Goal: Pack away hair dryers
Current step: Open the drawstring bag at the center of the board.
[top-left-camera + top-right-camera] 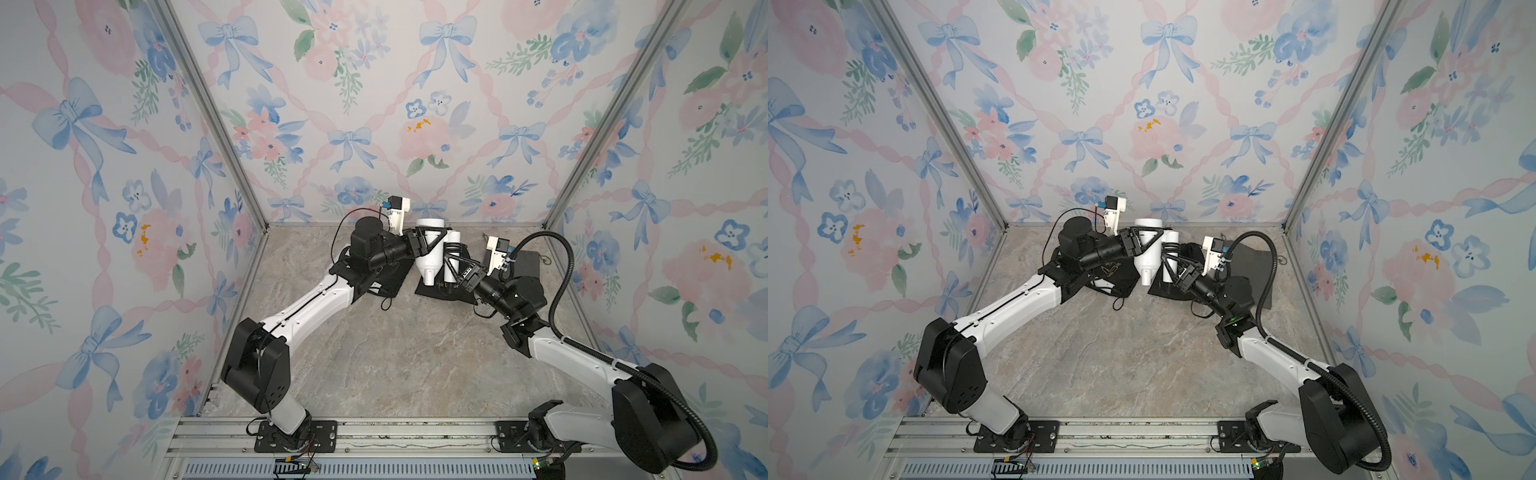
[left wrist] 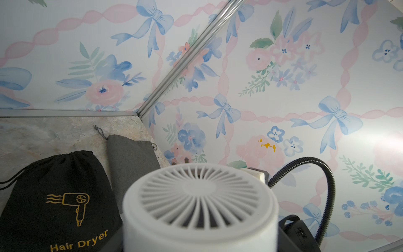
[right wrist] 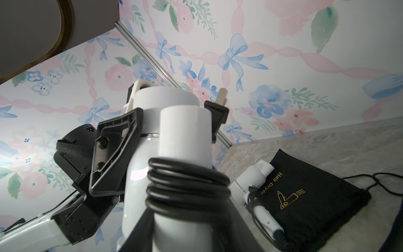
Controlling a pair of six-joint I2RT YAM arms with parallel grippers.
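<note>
A white hair dryer (image 1: 429,253) is held upright above a black pouch (image 1: 436,289) at the back of the table. My left gripper (image 1: 434,243) is shut on its barrel, whose rear grille (image 2: 199,196) fills the left wrist view. My right gripper (image 1: 452,255) is shut on the folded handle (image 3: 185,135), just below the dark cord (image 3: 187,181) wound round it. In the right wrist view a second white hair dryer (image 3: 254,177) lies on the table against the edge of another black pouch (image 3: 305,196). No pink dryer shows.
That other black pouch (image 1: 388,280) lies under my left forearm, its drawstring trailing forward. A grey pouch (image 1: 525,262) lies flat at the back right, near the wall. Flowered walls close in the table on three sides. A black cable hose (image 1: 561,266) arches over my right arm.
</note>
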